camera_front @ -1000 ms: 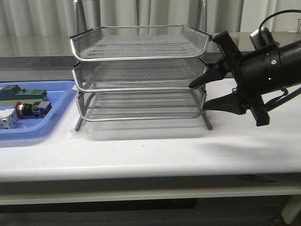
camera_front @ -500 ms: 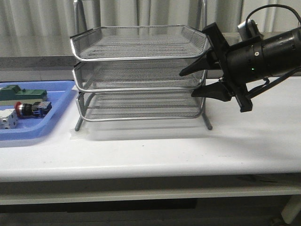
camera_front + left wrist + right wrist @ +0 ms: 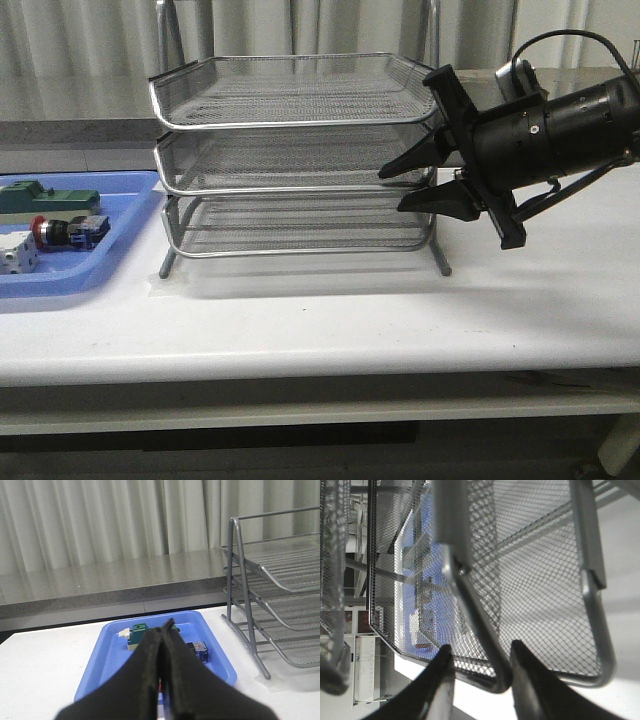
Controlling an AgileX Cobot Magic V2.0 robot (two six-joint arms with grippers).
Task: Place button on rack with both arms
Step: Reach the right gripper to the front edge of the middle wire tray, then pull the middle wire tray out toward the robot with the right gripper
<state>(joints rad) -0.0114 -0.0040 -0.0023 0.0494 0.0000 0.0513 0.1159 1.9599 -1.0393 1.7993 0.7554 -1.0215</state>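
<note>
right gripper closes in on the middle tray's rim

rack (image 3: 295, 150) work comes first here, and the button (image 3: 62, 231) has not been touched. over the last second the right gripper (image 3: 415, 187) has travelled leftward from beside the rack's right end, and its fingers are now set either side of the front right corner of the middle tier, upper finger above that tray's rim, lower finger below it. the gap between the fingers has narrowed a little since a second ago, yet they stand apart with nothing clamped. the right wrist view agrees: the two dark fingertips (image 3: 442, 680) sit on either side of a silver rim bar (image 3: 480, 625), mesh filling the space beyond, and no squeeze is visible.

my reading is that this arm is about to take hold of the middle tray, either to slide it out or to steady the rack, so a landing place opens for the button. that grip is not yet made.

the button lies on its side in the blue tray (image 3: 125, 225) at the far left of the table, red head to the left, well apart from the rack, beside a green component (image 3: 50, 197) and a white block (image 3: 15, 257). the left gripper (image 3: 162, 630) is held short of that tray, pointing level toward it, with its fingers pressed together and empty, out of the front view.

next comes closing on the rim squarely; a skewed bite on thin wire could slip.
</note>
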